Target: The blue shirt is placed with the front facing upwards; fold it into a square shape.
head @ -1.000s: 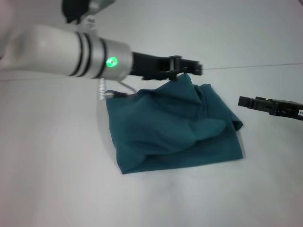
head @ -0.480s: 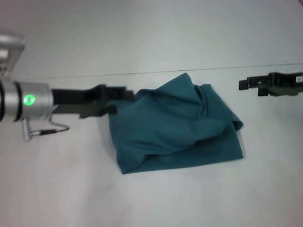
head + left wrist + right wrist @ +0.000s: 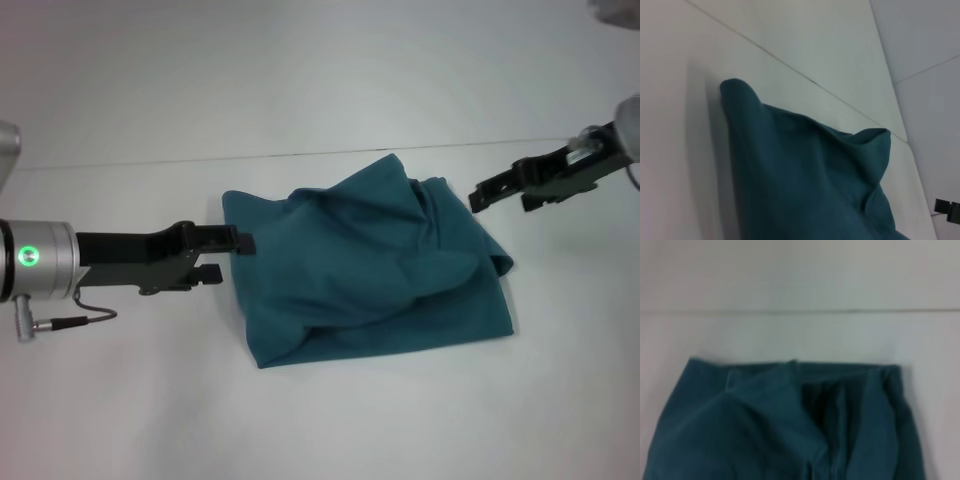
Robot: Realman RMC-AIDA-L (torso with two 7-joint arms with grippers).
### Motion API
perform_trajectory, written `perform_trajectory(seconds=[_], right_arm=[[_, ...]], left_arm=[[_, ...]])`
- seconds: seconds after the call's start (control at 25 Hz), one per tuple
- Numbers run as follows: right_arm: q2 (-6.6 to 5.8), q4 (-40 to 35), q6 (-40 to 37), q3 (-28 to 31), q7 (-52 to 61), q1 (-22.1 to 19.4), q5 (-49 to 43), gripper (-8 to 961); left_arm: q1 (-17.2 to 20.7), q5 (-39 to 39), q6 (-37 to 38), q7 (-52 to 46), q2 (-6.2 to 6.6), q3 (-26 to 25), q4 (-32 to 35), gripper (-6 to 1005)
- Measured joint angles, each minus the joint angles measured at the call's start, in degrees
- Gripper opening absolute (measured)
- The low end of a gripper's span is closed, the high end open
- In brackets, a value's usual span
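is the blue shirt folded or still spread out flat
Neither: the blue shirt lies as a compact, rumpled, roughly square bundle with overlapping layers, neither gripper touching it.

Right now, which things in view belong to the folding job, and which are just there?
Job: blue shirt, bunched roughly square; left pincer at its left edge; right pincer off its far right corner.
Just there: white table; nothing else lying about.

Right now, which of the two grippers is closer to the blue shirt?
The left gripper: its tips sit right at the left edge of the blue shirt. The right gripper hangs off the far right corner with table showing between.
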Motion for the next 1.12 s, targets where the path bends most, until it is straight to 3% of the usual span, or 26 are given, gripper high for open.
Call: perform_trajectory(seconds=[0.4, 0.8, 1.12], right_arm=[[4.15, -0.07, 5.28, -7.83, 4.10, 3.17, -4.68, 916], [9.22, 2.86, 19.59, -10.42, 4.45, 3.38, -4.75, 915], [10.36, 8.61, 28.77, -10.59, 3.83, 3.50, -1.91, 915]], left_arm=[[1.39, 0.00, 5.49, 0.26, -0.07, -2.97, 3.42, 752], [2.52, -2.31, 5.88, 1.50, -0.27, -3.62, 3.86, 752], [3.70, -3.89, 4.86, 2.79, -0.28, -3.69, 3.37, 752]])
